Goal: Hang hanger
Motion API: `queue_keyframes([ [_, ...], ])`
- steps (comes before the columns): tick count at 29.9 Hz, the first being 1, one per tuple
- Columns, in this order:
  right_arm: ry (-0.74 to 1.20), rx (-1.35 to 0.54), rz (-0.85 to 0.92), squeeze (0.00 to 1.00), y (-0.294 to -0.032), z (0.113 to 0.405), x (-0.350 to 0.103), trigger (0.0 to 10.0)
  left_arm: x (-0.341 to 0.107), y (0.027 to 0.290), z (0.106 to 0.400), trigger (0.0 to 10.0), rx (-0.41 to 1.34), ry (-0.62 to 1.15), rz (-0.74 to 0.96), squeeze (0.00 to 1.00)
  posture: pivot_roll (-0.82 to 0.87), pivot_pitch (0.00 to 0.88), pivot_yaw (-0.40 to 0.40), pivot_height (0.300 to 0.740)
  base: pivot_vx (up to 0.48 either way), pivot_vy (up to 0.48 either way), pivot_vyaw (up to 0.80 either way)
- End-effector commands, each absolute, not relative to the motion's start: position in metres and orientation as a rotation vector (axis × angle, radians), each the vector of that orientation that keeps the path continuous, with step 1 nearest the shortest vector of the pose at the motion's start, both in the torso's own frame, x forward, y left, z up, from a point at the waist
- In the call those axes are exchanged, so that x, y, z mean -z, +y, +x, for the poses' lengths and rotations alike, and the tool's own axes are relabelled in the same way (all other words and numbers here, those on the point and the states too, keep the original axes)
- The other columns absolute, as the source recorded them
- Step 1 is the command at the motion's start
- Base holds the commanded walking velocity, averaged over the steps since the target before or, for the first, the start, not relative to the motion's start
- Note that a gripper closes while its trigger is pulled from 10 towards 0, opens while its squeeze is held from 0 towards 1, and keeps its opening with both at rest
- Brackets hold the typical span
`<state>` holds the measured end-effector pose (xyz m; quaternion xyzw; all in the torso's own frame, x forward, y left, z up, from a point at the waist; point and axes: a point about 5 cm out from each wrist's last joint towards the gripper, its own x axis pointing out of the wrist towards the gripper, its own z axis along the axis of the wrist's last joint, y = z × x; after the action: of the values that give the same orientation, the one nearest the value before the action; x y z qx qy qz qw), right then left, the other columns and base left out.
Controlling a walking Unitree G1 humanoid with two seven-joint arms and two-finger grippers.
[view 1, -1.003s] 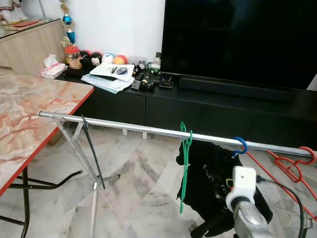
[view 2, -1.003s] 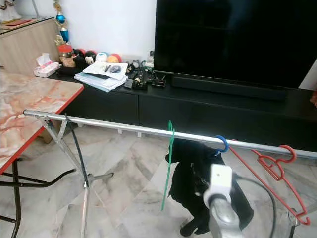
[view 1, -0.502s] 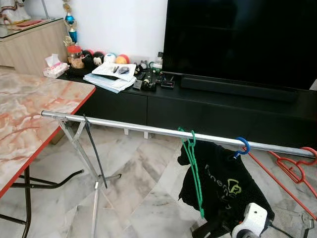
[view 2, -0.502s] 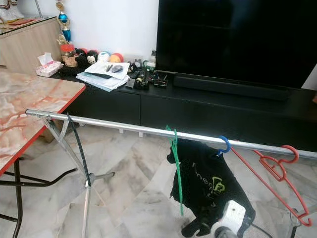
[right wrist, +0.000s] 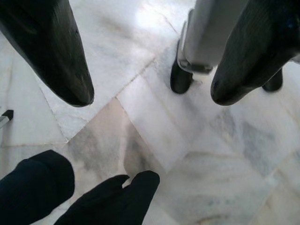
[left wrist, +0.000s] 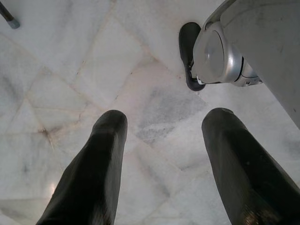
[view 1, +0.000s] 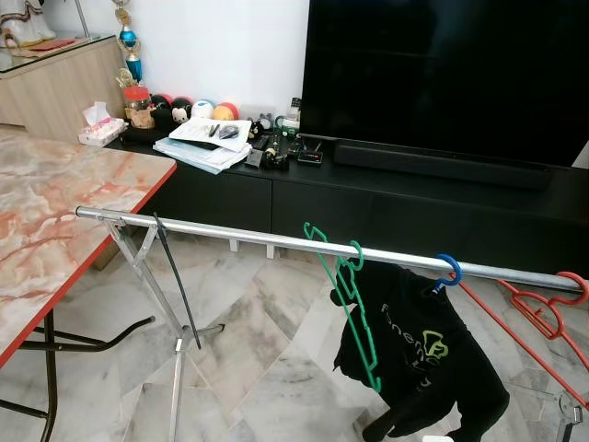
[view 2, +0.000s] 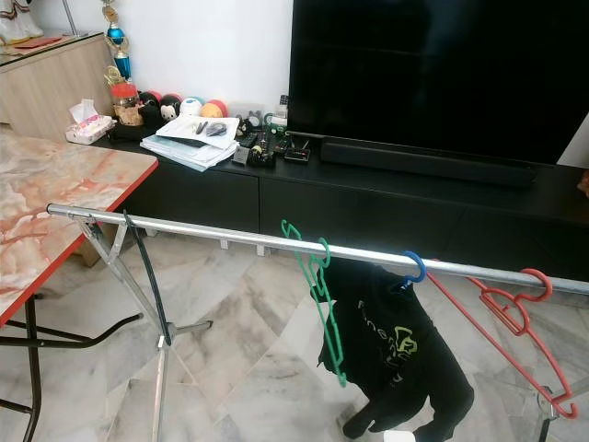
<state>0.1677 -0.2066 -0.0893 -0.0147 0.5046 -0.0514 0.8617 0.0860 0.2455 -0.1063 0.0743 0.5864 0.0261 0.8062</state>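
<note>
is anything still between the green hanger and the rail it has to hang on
Nothing visible: the thin green plastic hanger already hooks over the silver metal rail, tilted, beside the black shirt on a blue hook. Both hands point at the floor.

The rail point(view 1: 276, 239) is bright, smooth metal. The green hanger point(view 1: 345, 299) and red hanger point(view 2: 515, 318) look like thin glossy plastic. The black shirt point(view 1: 419, 354) is matt cloth. The floor point(left wrist: 70, 70) is polished marble, the table point(view 1: 55, 212) glossy marbled stone.
</note>
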Motion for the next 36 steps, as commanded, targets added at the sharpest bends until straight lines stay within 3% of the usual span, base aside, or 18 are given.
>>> queue_keyframes([
  [1, 1.040, 0.148, 0.006, 0.00, -0.209, 0.169, 0.088, 10.0, 0.107, 0.247, 0.082, 10.0, -0.052, 1.270, 0.177, 0.00, 0.13, 0.000, -0.033, 0.740, 0.000, 0.000, 0.00],
  [17, 1.089, 0.174, -0.015, 0.00, -0.229, 0.151, 0.092, 10.0, 0.107, 0.247, 0.082, 10.0, -0.043, 1.268, 0.173, 0.00, 0.12, 0.000, -0.024, 0.740, 0.000, 0.000, 0.00],
  [36, 1.099, 0.132, -0.032, 0.00, -0.217, 0.148, 0.095, 10.0, 0.106, 0.247, 0.083, 10.0, -0.037, 1.267, 0.163, 0.00, 0.12, 0.000, -0.018, 0.740, -0.263, 0.000, 0.00],
])
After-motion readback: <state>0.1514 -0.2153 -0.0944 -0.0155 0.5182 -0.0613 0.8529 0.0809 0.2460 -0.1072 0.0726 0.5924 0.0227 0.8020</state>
